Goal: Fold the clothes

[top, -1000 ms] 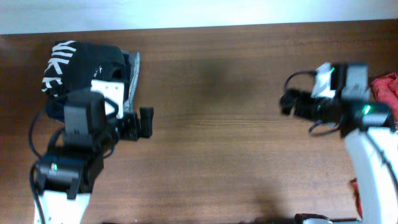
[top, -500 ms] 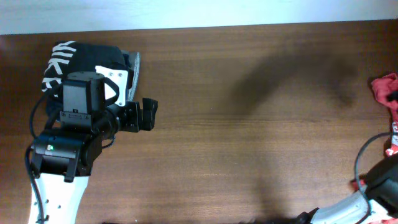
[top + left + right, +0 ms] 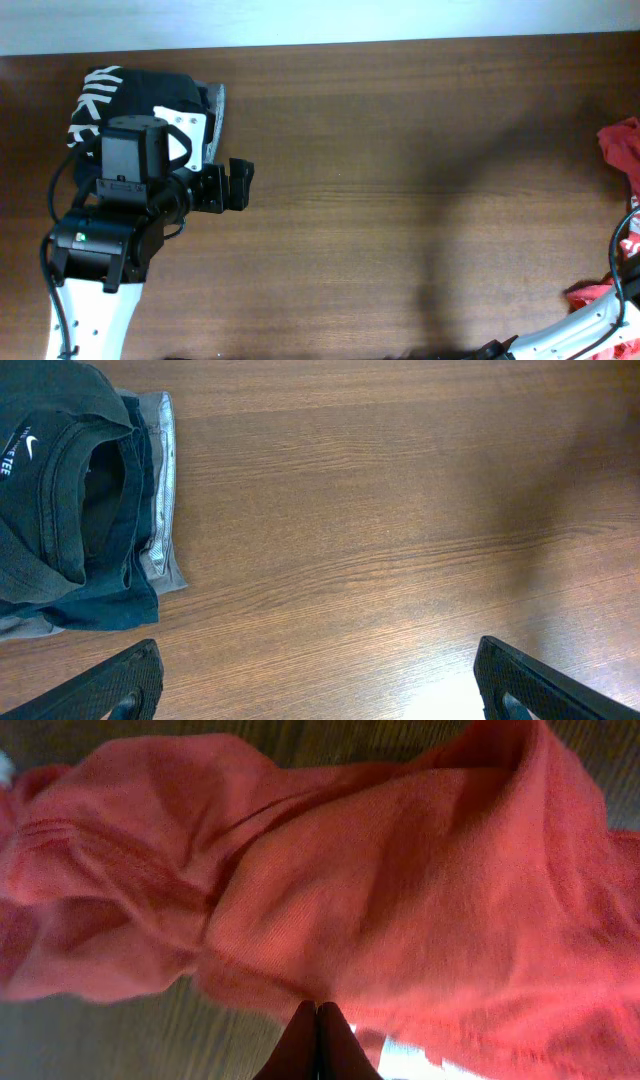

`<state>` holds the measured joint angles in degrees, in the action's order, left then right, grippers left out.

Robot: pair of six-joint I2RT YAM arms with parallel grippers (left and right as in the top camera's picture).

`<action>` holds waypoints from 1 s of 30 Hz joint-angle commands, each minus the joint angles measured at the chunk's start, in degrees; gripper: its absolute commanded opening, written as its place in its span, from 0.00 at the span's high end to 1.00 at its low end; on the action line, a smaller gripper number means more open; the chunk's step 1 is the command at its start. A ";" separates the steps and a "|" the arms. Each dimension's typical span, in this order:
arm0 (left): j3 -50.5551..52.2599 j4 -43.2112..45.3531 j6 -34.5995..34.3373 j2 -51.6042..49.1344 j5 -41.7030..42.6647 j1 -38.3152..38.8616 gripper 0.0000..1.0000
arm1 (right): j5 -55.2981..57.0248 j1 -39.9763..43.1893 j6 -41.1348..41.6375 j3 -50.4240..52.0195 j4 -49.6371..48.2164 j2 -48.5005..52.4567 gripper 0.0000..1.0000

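Overhead: right arm (image 3: 590, 330) dropped lower; T-shirt (image 3: 622, 145) more exposed.

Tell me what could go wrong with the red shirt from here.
The shirt lies bunched at the table's far right, partly outside the overhead view, so it might slide off unseen. The right gripper is shut against the cloth; it may hold only a thin fold, or nothing.

T-shirt (image 3: 622, 148) runs off the overhead edge!
Right tool (image 3: 317, 1017) sits outside that shot; up close, blurry red cloth fills most of the view, print unreadable.
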<state>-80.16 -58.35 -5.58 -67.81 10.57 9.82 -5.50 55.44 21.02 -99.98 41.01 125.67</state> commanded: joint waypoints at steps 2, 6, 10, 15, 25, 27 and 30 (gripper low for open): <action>-1.16 -0.55 0.94 -0.11 0.79 -0.13 0.01 | 6.05 -0.55 0.28 -1.07 -1.07 5.70 0.96; -1.16 -0.55 0.94 -0.11 0.83 -0.13 0.01 | 3.17 -3.91 -3.52 -1.07 -1.18 10.27 0.96; -1.16 -0.72 0.92 -0.11 0.87 -0.13 0.01 | -5.73 -11.15 -7.37 -1.07 -2.89 11.10 0.96; -1.16 -1.92 0.94 -0.09 0.83 -0.13 0.01 | -8.94 -26.95 -10.78 -1.14 -2.71 10.97 0.96; -2.67 -4.28 1.40 3.37 -10.32 -0.15 0.01 | -9.05 -62.66 -18.38 -1.11 7.61 10.97 0.96; -3.48 -4.33 2.08 5.44 -10.60 -0.15 0.01 | -8.92 -69.99 -18.71 -1.11 11.39 10.99 0.96; -3.48 -4.76 2.16 8.22 -10.36 -0.13 0.01 | -9.31 -77.64 -18.71 -1.07 17.18 10.99 0.96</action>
<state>-82.11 -62.81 -4.71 -62.83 1.65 9.82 -13.85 -16.75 3.60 -103.79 54.43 133.12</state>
